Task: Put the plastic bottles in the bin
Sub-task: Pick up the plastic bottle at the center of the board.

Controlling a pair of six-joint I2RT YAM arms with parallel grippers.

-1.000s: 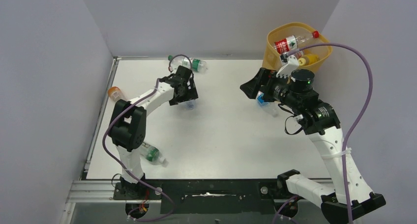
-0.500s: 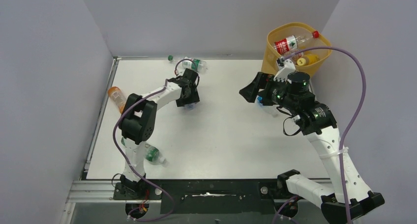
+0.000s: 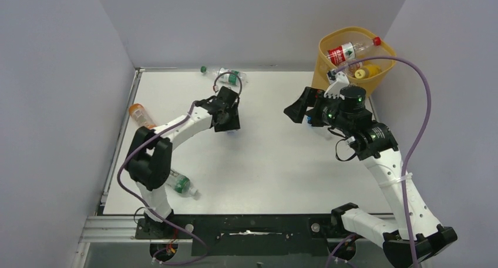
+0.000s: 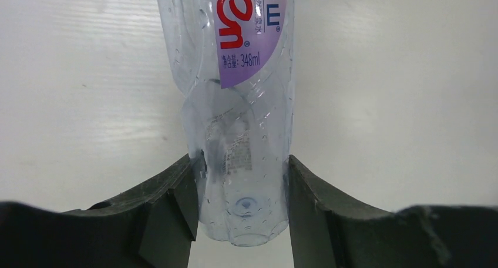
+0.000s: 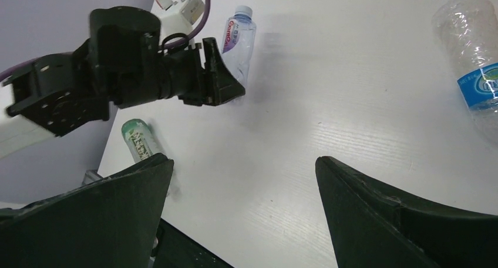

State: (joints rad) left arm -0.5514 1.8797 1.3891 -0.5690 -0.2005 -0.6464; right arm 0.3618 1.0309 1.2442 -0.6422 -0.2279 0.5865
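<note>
A clear plastic bottle [image 4: 235, 103] with a purple label is just above the white table, and my left gripper [image 4: 241, 165] is shut on its base end. From above, that gripper [image 3: 228, 121] covers nearly all of the bottle. The right wrist view shows the same bottle [image 5: 238, 39] sticking out of the left gripper [image 5: 218, 86]. My right gripper [image 3: 295, 111] hangs open over the table with nothing between its fingers [image 5: 117, 209]. The yellow-orange bin [image 3: 323, 65] stands at the back right with a red-labelled bottle [image 3: 345, 51] across its rim.
Loose bottles lie around: a green-labelled one [image 3: 228, 75] at the back edge, an orange one [image 3: 139, 114] at the left edge, another green-labelled one [image 3: 181, 184] near the left arm's base, and a blue-labelled one [image 5: 478, 74] by the right arm.
My left gripper has closed on the purple-labelled bottle and shifted slightly right. The right arm has edged a little down, its jaws still open.
</note>
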